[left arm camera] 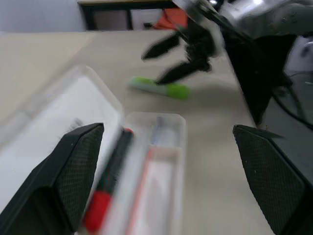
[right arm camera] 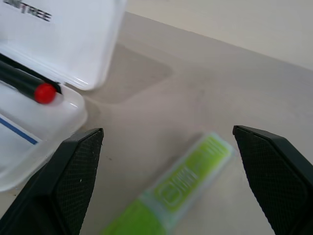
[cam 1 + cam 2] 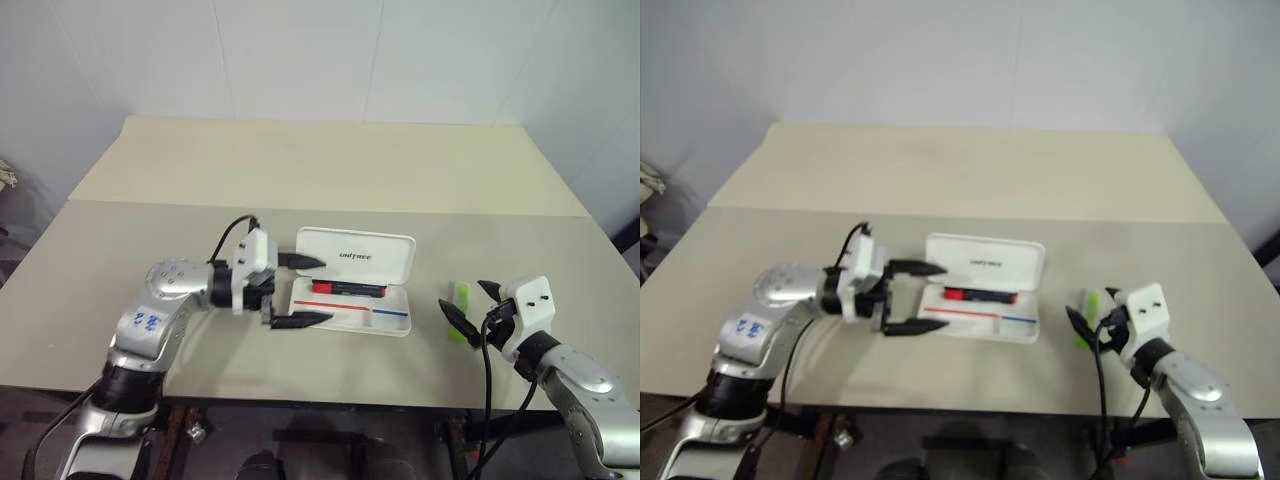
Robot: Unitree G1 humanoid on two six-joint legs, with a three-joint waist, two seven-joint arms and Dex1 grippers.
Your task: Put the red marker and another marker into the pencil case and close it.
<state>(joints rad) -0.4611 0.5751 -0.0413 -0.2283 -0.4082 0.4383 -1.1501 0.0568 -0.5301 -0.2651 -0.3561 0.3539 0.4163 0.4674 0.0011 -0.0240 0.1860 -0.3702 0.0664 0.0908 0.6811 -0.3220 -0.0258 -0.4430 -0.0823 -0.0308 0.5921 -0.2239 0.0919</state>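
Note:
The white pencil case (image 3: 356,259) lies open in the middle of the table, its lid tipped back. Inside its tray lies the red marker (image 3: 347,288), black barrel with a red end (image 2: 44,93). The other marker, lime green (image 3: 459,297), rests on the table just right of the case. My left gripper (image 3: 304,291) hovers at the case's left end, open and empty, pointing right across the tray. My right gripper (image 3: 473,304) is open and empty, low over the table, with the green marker (image 2: 178,195) between and just ahead of its fingers.
The beige table (image 3: 330,170) stretches far behind the case, with a seam across it. Its front edge (image 3: 330,400) runs close below both grippers. A white wall stands at the back.

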